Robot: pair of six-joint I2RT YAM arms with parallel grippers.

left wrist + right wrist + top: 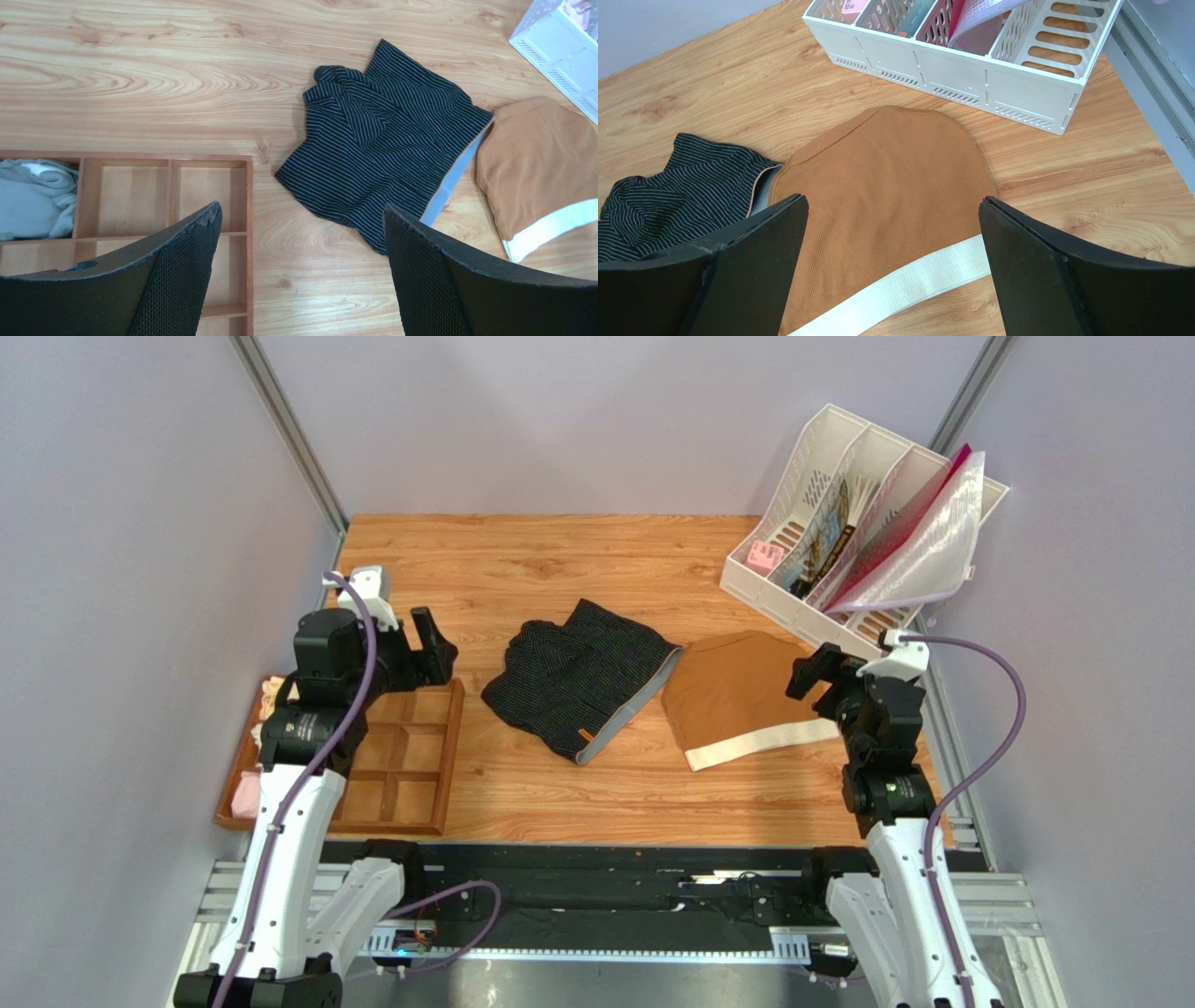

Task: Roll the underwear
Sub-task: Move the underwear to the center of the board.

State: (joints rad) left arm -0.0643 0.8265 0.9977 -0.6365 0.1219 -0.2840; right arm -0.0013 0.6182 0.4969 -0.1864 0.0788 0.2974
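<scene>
Two pairs of briefs lie side by side in the middle of the wooden worktop. The underwear is the left one: black cloth with fine pale stripes and a light grey waistband along its right edge. It is unrolled, spread mostly flat, with its far left part bunched into folds. Nothing grips it. Its waistband side runs just beside the brown briefs, and the two edges seem to meet at the far corner. The brown briefs lie flat, with a cream waistband along their near edge.

The left end effector is released, its two dark fingers spread wide with nothing between them. In the top view it hangs above the far right corner of a wooden tray with square compartments, left of the underwear and apart from it. A pale grey cloth fills one far compartment of that tray.

The right end effector is also released, fingers wide apart and empty. It sits over the right side of the brown briefs; it does not touch the cloth.

A white slotted file rack stands at the far right corner of the worktop, beyond the brown briefs, holding papers and clear plastic sleeves.
</scene>
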